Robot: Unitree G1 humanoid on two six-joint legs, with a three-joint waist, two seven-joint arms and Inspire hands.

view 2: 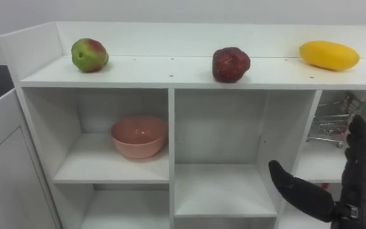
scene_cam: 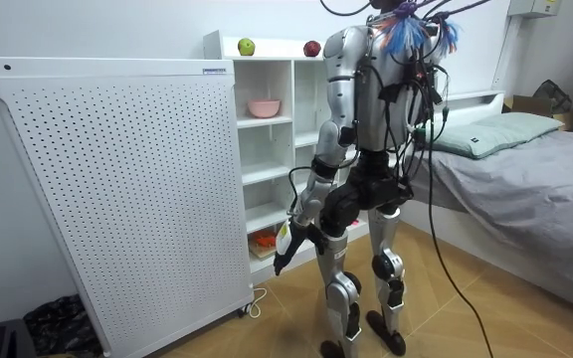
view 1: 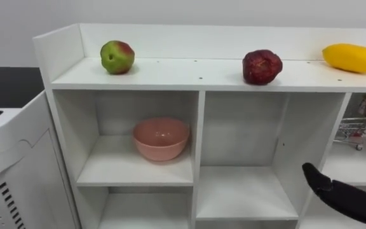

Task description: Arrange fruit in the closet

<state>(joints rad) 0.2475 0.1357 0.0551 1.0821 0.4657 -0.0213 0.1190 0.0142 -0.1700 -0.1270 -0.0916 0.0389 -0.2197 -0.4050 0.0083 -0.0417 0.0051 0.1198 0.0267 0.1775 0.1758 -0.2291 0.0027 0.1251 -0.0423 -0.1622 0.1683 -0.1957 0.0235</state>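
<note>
Three fruits lie on top of the white closet [view 1: 196, 75]: a green-red apple [view 1: 117, 57] at the left, a dark red fruit [view 1: 262, 67] in the middle and a yellow mango [view 1: 353, 58] at the right. A pink bowl [view 1: 161, 138] sits in the upper left compartment. My right hand [view 2: 356, 191] is raised at the lower right, open and holding nothing, in front of the divider between the middle and right compartments. My left hand [scene_cam: 288, 242] hangs low at my side with relaxed fingers, holding nothing.
A small wire shopping cart [view 2: 333, 127] stands in the upper right compartment. A tall white perforated cabinet [scene_cam: 117, 179] stands against the closet's left side. In the room view I stand facing the closet, with a bed [scene_cam: 525, 169] at the room view's right.
</note>
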